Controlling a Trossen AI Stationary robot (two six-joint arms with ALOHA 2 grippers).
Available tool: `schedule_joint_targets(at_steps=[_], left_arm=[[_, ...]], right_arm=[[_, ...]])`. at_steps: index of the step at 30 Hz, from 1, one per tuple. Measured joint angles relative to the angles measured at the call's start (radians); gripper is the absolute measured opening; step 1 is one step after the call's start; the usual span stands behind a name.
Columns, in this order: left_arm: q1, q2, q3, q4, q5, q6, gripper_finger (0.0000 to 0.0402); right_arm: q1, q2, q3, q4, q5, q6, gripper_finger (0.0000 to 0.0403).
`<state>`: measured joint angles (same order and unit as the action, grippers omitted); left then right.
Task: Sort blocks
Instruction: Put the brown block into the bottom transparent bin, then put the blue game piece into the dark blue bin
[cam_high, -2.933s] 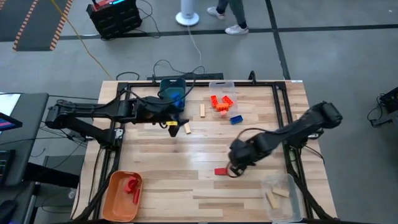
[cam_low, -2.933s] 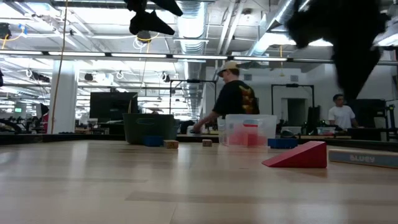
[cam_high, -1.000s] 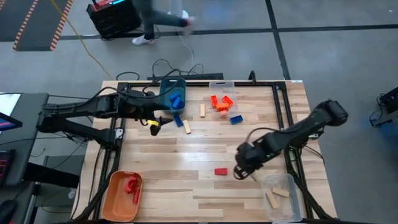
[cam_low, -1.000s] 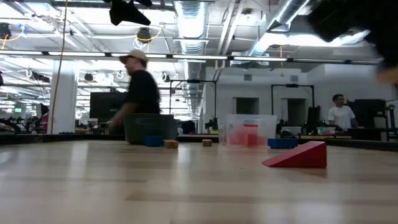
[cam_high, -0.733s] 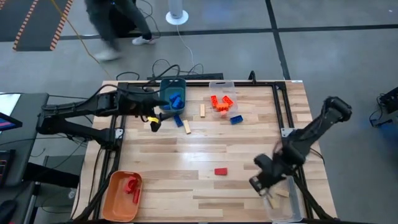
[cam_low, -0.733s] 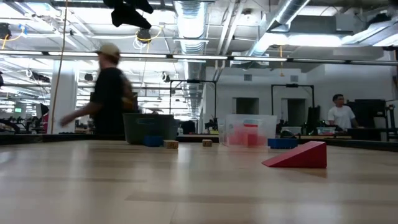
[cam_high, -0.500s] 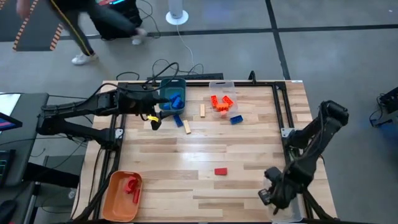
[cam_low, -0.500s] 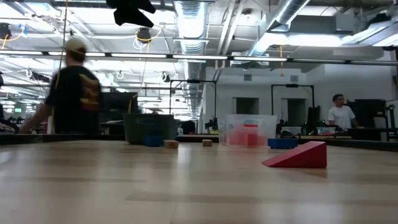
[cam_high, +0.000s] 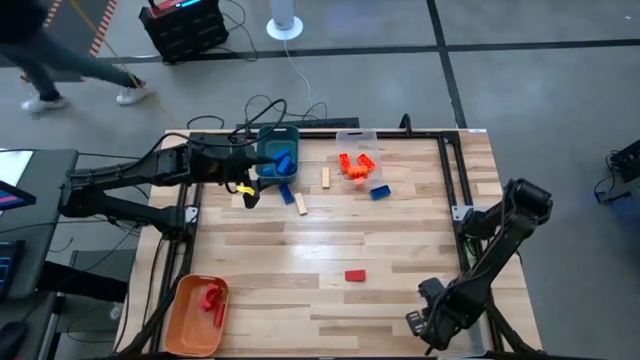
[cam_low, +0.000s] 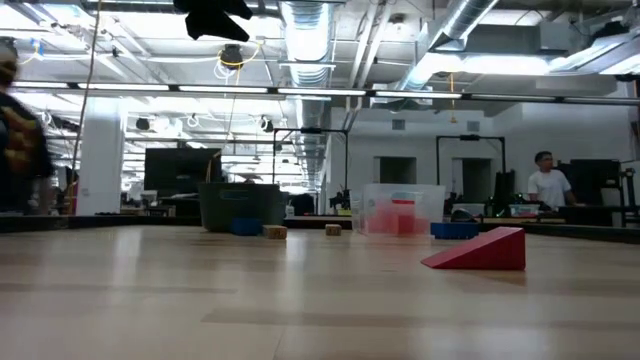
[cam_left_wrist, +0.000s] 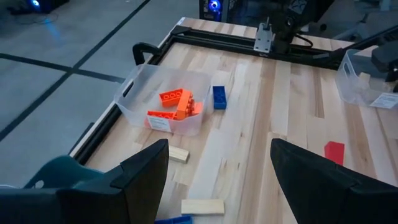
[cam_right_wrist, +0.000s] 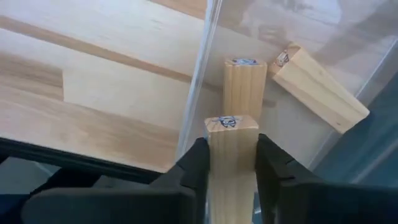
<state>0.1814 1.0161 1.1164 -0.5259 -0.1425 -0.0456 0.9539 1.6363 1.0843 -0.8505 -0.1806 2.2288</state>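
Sorting was at the release of one wood stick, as I judged it. On the left, the orange bin (cam_high: 183, 322) held red blocks (cam_high: 212, 298). The left gripper (cam_high: 247, 193) hung beside the teal bin (cam_high: 262, 150) with its fingers spread wide and nothing between them. More blocks lay loose on the table: two blue ones (cam_high: 287, 194), two wood ones (cam_high: 300, 204) (cam_high: 325, 178), and a red wedge (cam_high: 355, 275) in the middle.

At the near right corner, the right gripper (cam_high: 425, 325) hung over the clear bin (cam_right_wrist: 198, 81). Its fingers pinched the wood stick (cam_right_wrist: 231, 162) from both sides, above two wood blocks (cam_right_wrist: 244, 87) (cam_right_wrist: 317, 87) already inside. To do this step well, the gripper should be fully past the bin wall before the fingers part. The stick should fall flat on the others and not lean on the rim. The arm should then rise straight, so that it does not pull the light bin.

The high view hid this clear bin almost fully under the arm. How firm the pinch was, I could not tell. The low view showed only the left gripper's fingers.
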Motion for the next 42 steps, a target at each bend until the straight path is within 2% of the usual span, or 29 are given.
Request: schedule_joint_targets(at_steps=[5,8,13,17,20,23,26,29,32,36,38,42], left_arm=[[0.000,0.000,0.000,0.001,0.000,0.001,0.0275],[0.000,0.000,0.000,0.000,0.000,0.011,0.0275],[0.000,0.000,0.000,0.000,0.004,0.007,0.0275],[0.000,0.000,0.000,-0.003,0.008,-0.011,0.0275],[0.000,0.000,0.000,-0.018,0.008,-0.032,0.0275],[0.000,0.000,0.000,-0.047,0.008,-0.055,0.0275],[0.000,0.000,0.000,-0.080,0.008,-0.077,0.0275],[0.000,0.000,0.000,-0.102,0.008,-0.093,0.0275],[0.000,-0.002,0.000,-0.113,0.008,-0.100,0.0275],[0.000,-0.002,0.000,-0.115,0.008,-0.101,0.0275],[0.000,-0.002,0.000,-0.114,0.008,-0.101,0.0275],[0.000,-0.002,0.000,-0.115,0.007,-0.105,0.0275]], right_arm=[[0.000,-0.020,0.000,-0.005,0.000,0.000,0.0160],[0.000,-0.076,0.000,-0.010,0.000,0.014,0.0183],[-0.017,-0.204,0.044,-0.156,0.077,0.016,0.0192],[-0.115,-0.290,0.087,-0.356,0.136,-0.091,0.0186],[-0.251,-0.320,0.089,-0.457,0.168,-0.289,0.0183],[-0.422,-0.322,0.084,-0.505,0.242,-0.562,0.0183],[-0.609,-0.322,0.065,-0.439,0.316,-0.895,0.0191],[-0.792,-0.322,0.054,-0.316,0.339,-1.252,0.0210],[-0.958,-0.322,0.051,-0.236,0.340,-1.563,0.0234],[-1.147,-0.322,0.051,-0.206,0.341,-1.878,0.0261],[-1.212,-0.322,0.049,-0.200,0.327,-2.014,0.0266],[-1.267,-0.349,-0.033,-0.040,0.206,-2.226,0.0264]])
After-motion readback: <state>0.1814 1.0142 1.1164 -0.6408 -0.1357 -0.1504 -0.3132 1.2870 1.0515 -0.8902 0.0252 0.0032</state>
